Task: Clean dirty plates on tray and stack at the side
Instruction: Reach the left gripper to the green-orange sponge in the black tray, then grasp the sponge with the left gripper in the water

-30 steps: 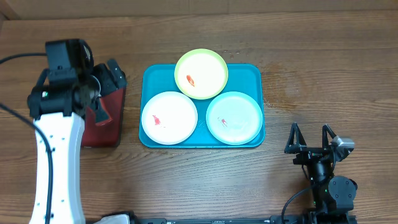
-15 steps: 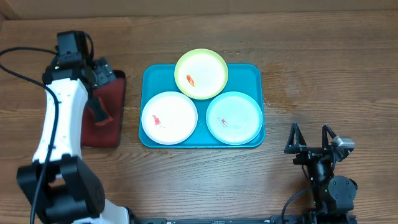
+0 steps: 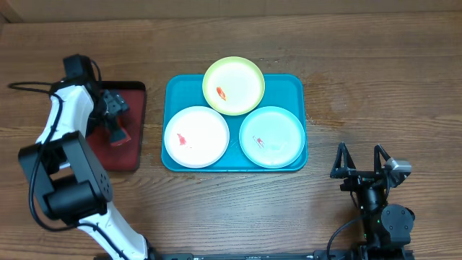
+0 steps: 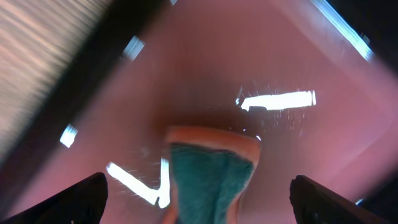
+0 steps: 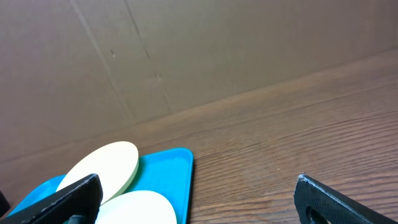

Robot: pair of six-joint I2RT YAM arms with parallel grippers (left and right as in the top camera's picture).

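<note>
The teal-blue tray [image 3: 292, 85] holds three plates, each with a red smear: yellow-green [image 3: 234, 86] at the back, white [image 3: 196, 136] front left, pale mint [image 3: 271, 136] front right. My left gripper [image 3: 114, 118] is open over the dark red tray [image 3: 134, 126], just above an orange-and-teal sponge [image 4: 208, 177] that lies between its fingers. My right gripper [image 3: 359, 160] is open and empty over the table at the front right. In the right wrist view the tray [image 5: 177, 165], the yellow-green plate [image 5: 102, 165] and a pale plate [image 5: 140, 208] show.
A cardboard wall [image 5: 186, 56] stands behind the table. The wooden table [image 3: 375, 87] extends to the right of the teal tray.
My left arm has swung down toward the dark red tray, and the gripper now hangs low over the sponge. The right arm and the plates have not moved.
</note>
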